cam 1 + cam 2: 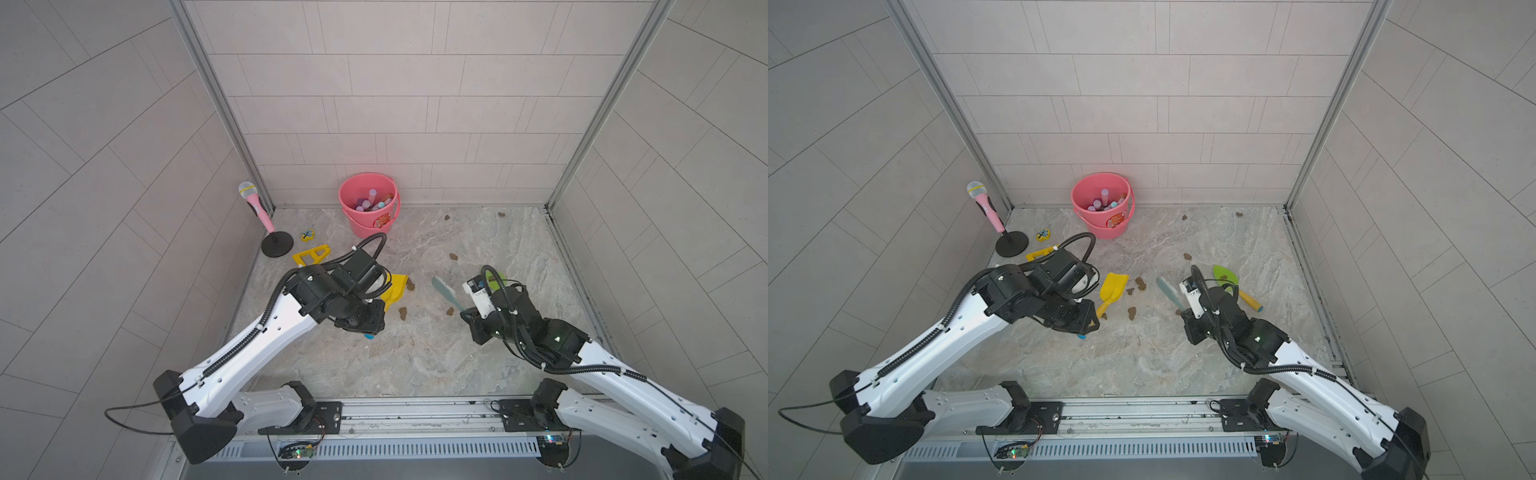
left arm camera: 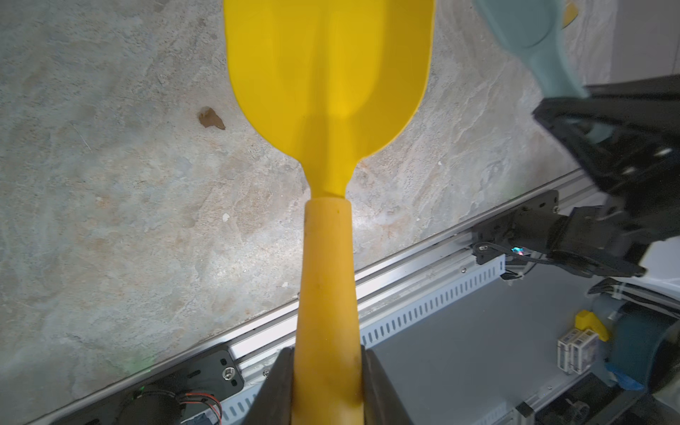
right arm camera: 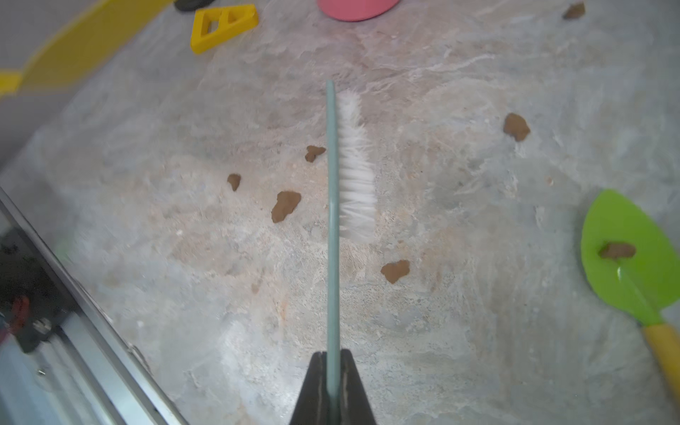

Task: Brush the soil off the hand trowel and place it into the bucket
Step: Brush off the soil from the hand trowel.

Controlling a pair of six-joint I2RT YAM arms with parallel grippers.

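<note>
Currently we note the left fingers [image 2: 274,390] clamped on the handle of the yellow hand trowel [image 2: 327,73], one on each side. In a top view its blade [image 1: 1113,286] points out toward the middle of the marbled surface [image 1: 1142,365]. The right fingers [image 3: 316,390] are pinched together on the thin handle of a teal brush [image 3: 333,220], white bristles turned to one side. Brush head and trowel blade sit near each other but apart.

Soil lumps [image 1: 1132,313] lie scattered on the surface between the two tools, with more further back. The bucket [image 1: 1092,226] stands against the back wall, well apart from the trowel, with pastel handles poking up inside it.

A green trowel [image 3: 625,235] lies flat beside the right arm, one brown lump [image 3: 618,250] on its blade. A toy microphone [image 1: 984,203] and a yellow triangle [image 3: 220,25] sit in the back left corner.
</note>
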